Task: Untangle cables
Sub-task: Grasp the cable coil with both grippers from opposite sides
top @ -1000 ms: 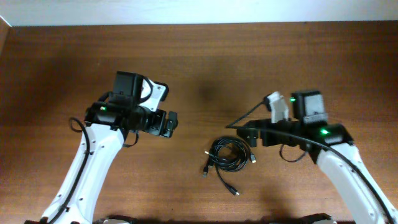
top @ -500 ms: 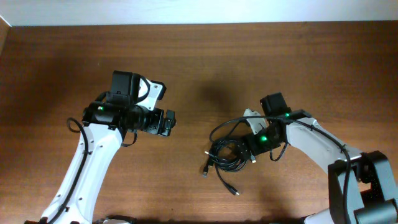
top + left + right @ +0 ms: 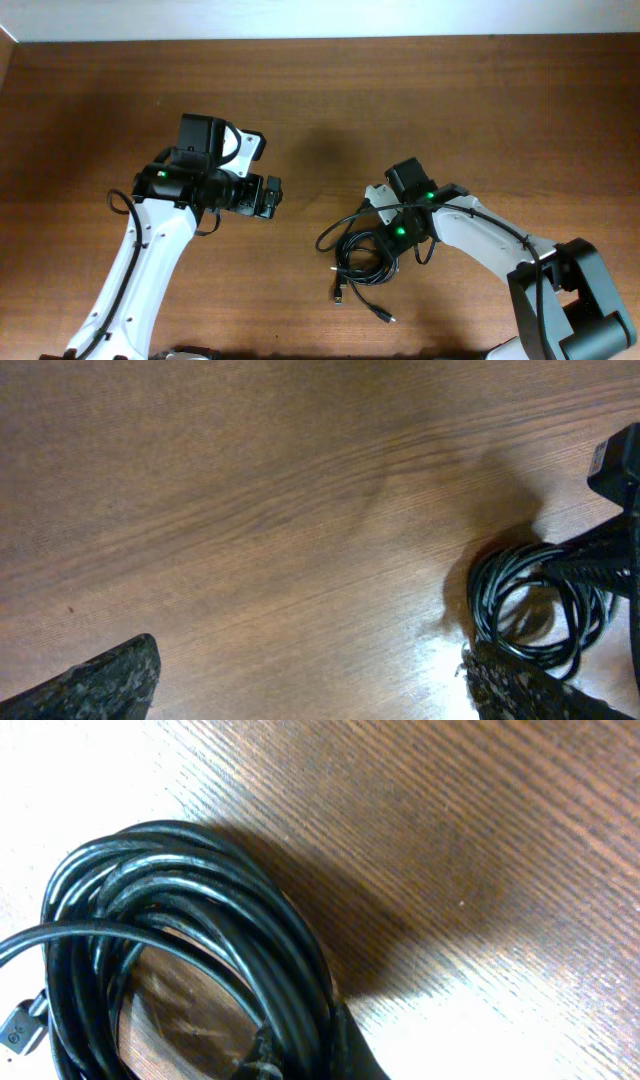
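the cables [image 3: 362, 258] lie in a loose black coil on the wooden surface [image 3: 300, 90], just in front of the right arm and well apart from the left one. two small plugs [image 3: 339, 296] trail out of the coil's near side. the right claw [image 3: 388, 240] is down on the coil's edge with its jaws closed, and in the wrist view a few strands run straight under its dark finger, so it appears to pinch them. how many strands it has cannot be told. the left claw [image 3: 268, 197] hovers above bare wood, spread wide and holding nothing. the cords look light, thin and limp, with a smooth, shiny jacket. they will likely sag, slide through a weak pinch and drag the neighbouring loops along when one is lifted. a single strand near a free plug end seems the better place to grip, since pulling from the middle of the bundle could tighten the tangle. the plugs themselves look small and hard, so they could snag inside a loop.
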`<state>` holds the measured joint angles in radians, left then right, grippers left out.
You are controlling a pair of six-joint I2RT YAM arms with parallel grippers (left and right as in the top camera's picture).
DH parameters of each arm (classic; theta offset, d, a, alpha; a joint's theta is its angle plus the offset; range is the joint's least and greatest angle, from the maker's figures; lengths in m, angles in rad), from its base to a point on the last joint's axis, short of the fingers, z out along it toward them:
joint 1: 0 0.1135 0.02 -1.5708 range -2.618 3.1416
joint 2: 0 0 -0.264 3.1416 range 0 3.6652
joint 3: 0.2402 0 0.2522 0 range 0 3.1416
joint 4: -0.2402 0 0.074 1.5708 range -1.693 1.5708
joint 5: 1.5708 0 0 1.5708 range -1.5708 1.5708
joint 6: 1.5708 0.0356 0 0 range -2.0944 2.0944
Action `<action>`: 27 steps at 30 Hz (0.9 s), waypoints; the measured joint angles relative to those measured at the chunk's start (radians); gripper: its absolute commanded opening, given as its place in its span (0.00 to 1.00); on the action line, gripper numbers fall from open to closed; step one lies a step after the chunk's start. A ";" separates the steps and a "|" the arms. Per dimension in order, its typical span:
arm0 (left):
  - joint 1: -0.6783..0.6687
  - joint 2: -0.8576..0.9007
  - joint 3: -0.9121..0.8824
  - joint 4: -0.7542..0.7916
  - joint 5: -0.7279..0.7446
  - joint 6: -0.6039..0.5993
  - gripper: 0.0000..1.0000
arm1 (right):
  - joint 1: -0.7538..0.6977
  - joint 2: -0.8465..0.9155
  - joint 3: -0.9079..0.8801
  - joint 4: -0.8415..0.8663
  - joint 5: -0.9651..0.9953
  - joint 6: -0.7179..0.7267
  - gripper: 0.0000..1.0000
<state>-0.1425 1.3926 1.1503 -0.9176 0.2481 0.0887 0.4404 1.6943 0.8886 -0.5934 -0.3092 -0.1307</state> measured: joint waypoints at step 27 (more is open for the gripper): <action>-0.027 0.001 0.000 0.016 0.846 0.063 0.99 | 0.000 -0.480 0.283 -0.136 0.069 -0.209 0.04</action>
<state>-0.1699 1.3933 1.1503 -0.9012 1.0939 0.1520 0.4404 1.2144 1.1717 -0.7296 -0.2398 -0.3401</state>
